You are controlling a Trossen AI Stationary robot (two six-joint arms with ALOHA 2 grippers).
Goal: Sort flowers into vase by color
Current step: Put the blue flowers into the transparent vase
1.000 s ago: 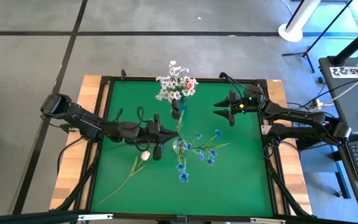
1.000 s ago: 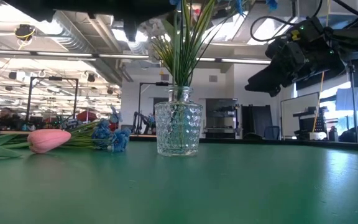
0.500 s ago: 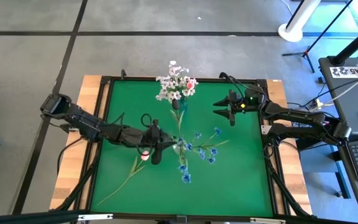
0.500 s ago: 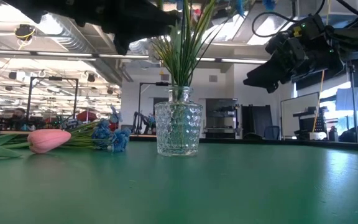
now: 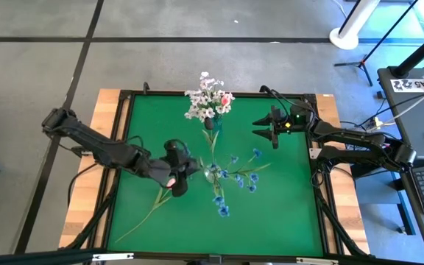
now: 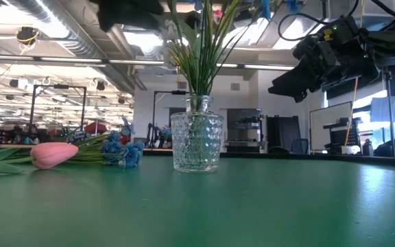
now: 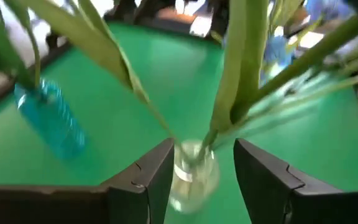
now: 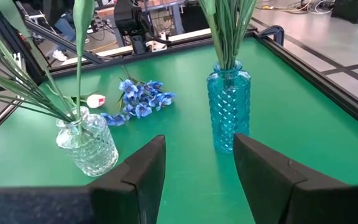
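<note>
One pink tulip point(image 5: 171, 183) lies diagonally, bud toward the open, empty left pincer point(image 5: 179, 177).

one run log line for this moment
left hand: open, over clear vase | right hand: open, idle | pink tulip: on mat

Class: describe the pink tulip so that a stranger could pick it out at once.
Start at the green table and find the clear vase near its middle. Just beside it, on the left arm's side, the pink tulip lies flat on the table, the only pink bud not standing in a vase.
</note>
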